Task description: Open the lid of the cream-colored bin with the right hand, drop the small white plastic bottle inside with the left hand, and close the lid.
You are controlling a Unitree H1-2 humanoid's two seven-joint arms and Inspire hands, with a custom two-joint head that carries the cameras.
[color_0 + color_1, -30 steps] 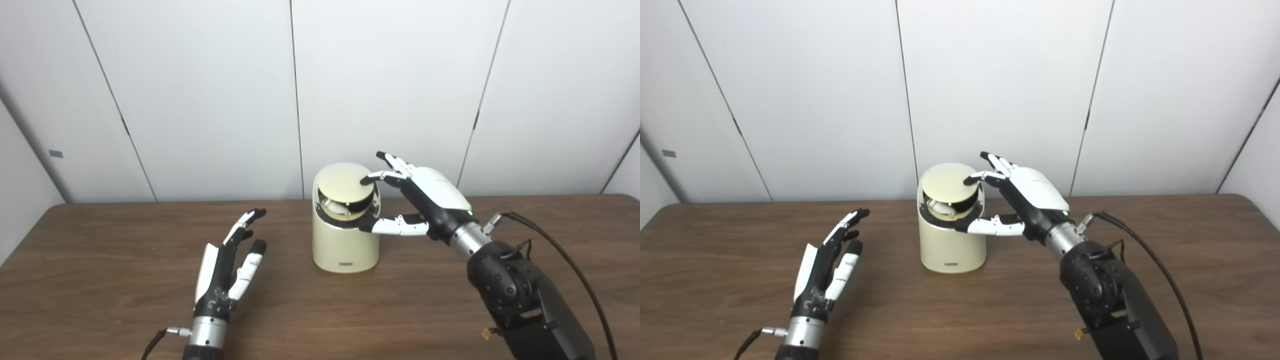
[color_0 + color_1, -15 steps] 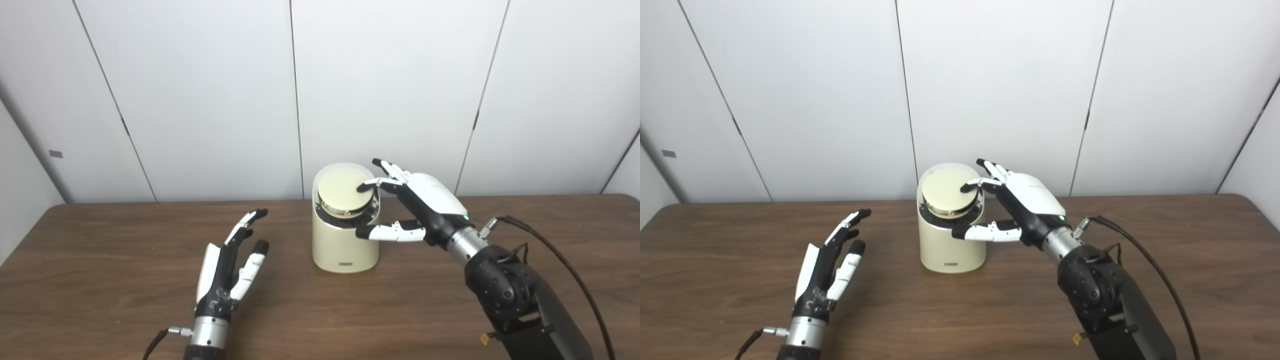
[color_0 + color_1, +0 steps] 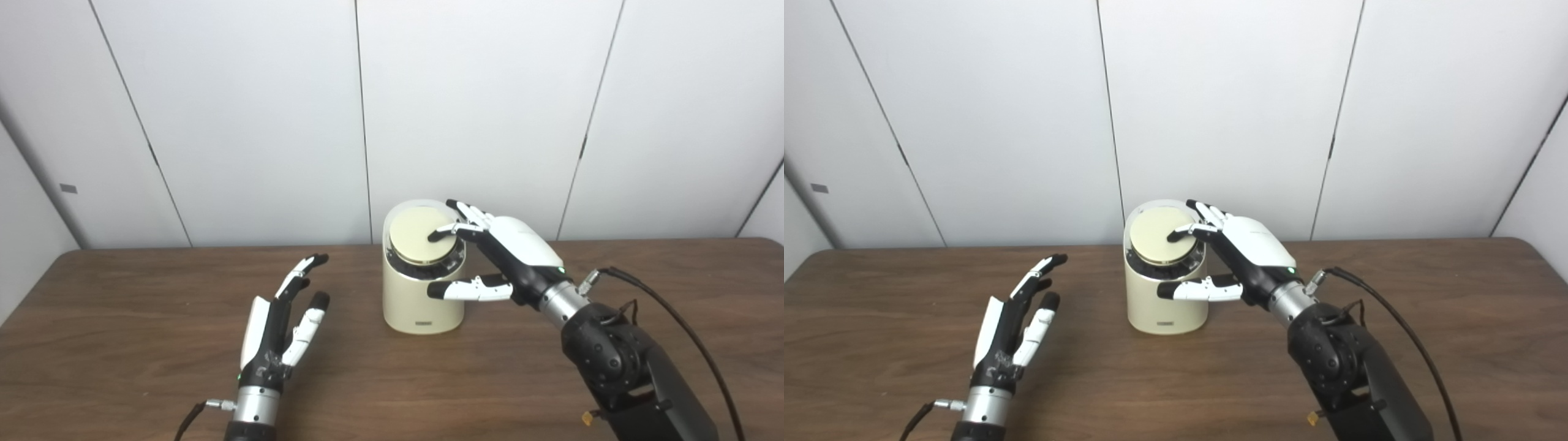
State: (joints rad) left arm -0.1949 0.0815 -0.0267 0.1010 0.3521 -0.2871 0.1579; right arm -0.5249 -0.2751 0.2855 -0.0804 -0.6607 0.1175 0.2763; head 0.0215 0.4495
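A dark wooden table (image 3: 122, 318) carries everything. The bin (image 3: 421, 300) stands on it, just left of the right hand (image 3: 517, 251) and well right of the left hand (image 3: 278, 331).

White-shelled hand (image 3: 520, 248) — black fingertips

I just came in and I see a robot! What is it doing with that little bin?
The robot's right hand is reaching over a cream-colored bin on the brown table. One of its fingers rests on the round lid, which lies flat on top of the bin. The left hand waits off to the side, open and holding nothing. No small white bottle can be seen in these pictures.
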